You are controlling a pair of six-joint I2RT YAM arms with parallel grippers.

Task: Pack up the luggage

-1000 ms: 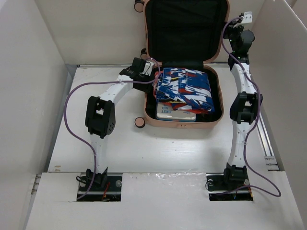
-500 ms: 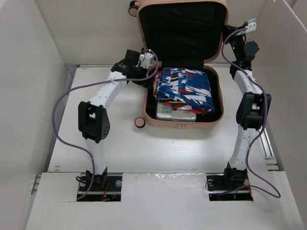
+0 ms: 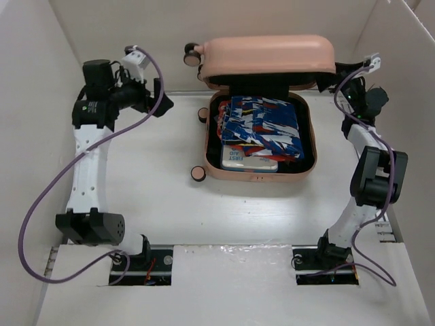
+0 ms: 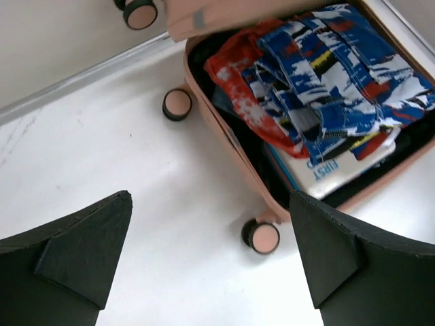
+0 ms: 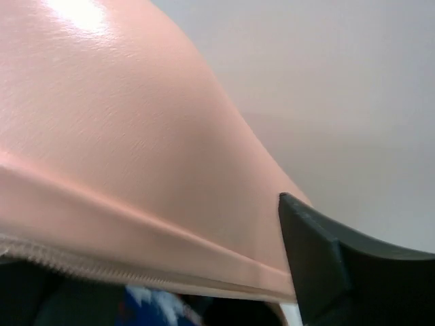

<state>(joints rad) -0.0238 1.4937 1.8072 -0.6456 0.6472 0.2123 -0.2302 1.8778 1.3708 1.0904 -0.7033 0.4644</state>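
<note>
Left fingers (image 4: pixel 78 255) are wide open and empty, at 10 o'clock. Right fingers (image 5: pixel 326 272) are beside the lid (image 3: pixel 268 58) at 1 o'clock, open. The suitcase (image 3: pixel 258 175) is at 12 o'clock, half closed. Its shell looks stiff and slippery, so press the lid's front rim.

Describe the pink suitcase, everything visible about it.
The luggage is a peach-pink hard-shell case with rounded corners, seemingly glossy plastic, with black lining and a zip along the rim. Its base lies flat on the white table; the lid hangs partway over it, not shut. Inside, folded blue, red and white fabric lies on a first-aid box. Small pink-and-black wheels show along one side.
</note>
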